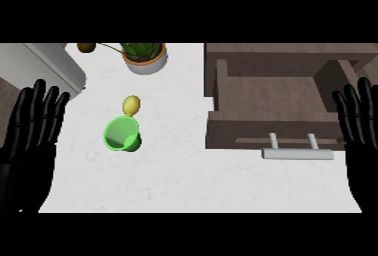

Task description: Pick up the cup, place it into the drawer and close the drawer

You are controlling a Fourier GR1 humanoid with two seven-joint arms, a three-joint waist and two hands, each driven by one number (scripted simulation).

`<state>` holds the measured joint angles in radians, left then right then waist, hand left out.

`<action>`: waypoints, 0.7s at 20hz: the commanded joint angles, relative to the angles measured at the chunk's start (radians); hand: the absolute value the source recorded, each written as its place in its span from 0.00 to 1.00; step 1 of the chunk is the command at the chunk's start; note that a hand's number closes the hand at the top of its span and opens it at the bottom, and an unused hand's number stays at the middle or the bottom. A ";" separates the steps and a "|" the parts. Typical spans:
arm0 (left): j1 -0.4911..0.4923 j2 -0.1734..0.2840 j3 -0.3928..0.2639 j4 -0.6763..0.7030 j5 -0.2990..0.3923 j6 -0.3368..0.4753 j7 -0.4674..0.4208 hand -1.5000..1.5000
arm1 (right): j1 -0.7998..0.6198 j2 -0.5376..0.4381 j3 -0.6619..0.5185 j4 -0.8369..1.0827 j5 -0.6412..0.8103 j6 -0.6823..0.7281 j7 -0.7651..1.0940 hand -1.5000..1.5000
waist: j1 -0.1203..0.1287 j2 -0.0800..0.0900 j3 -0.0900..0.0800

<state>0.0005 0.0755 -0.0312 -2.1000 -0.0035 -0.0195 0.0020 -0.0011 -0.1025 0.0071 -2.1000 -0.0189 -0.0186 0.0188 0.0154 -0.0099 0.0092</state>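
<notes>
Nothing's done yet: your green cup (pixel 122 134) sits centre-left on the counter (pixel 192 185), and the drawer (pixel 269 100) at upper right is open. Left hand (pixel 33 117) and right hand (pixel 358 117) rest flat-open at the edges, holding nothing.

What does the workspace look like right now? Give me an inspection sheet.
Surface: white counter, drawer unit on its right side.
Job's things: green cup on the counter, mouth tipped toward the camera; drawer pulled open, nothing seen inside; handle at its front.
Clutter: yellowish fruit just behind the cup; potted plant further back; small brown item at the far left.
Hands: left hand and right hand open, resting at the edges.
Cables: nothing seen.
Surroundings: grey appliance at the back left.
</notes>
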 commanded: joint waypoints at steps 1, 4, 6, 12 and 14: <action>0.067 -0.040 -0.058 -0.017 -0.054 0.012 -0.056 0.00 | -0.070 0.005 -0.004 0.034 0.011 -0.006 0.024 0.00 | -0.012 0.009 -0.009; -0.111 -0.047 -0.021 0.067 -0.098 0.082 0.018 0.00 | -0.008 0.033 0.069 -0.043 0.026 0.005 0.042 0.00 | -0.019 0.009 -0.009; -0.168 -0.073 -0.021 0.174 -0.149 0.128 -0.043 0.00 | -0.042 0.002 0.017 0.034 -0.006 0.039 0.017 0.00 | -0.019 0.011 -0.009; -0.132 -0.075 -0.027 0.300 0.071 0.166 -0.094 0.00 | -0.049 0.013 0.026 0.027 -0.091 0.067 0.107 0.00 | -0.018 0.010 -0.009; -0.136 -0.075 0.042 0.357 0.108 0.112 -0.142 0.00 | -0.084 -0.010 -0.009 0.025 -0.131 0.092 0.124 0.00 | -0.017 0.011 -0.010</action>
<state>-0.1304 0.0059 -0.0277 -1.8522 0.0568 0.1150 -0.0500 -0.0398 -0.0949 0.0260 -2.0856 -0.1129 0.0524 0.1065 -0.0031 0.0003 0.0002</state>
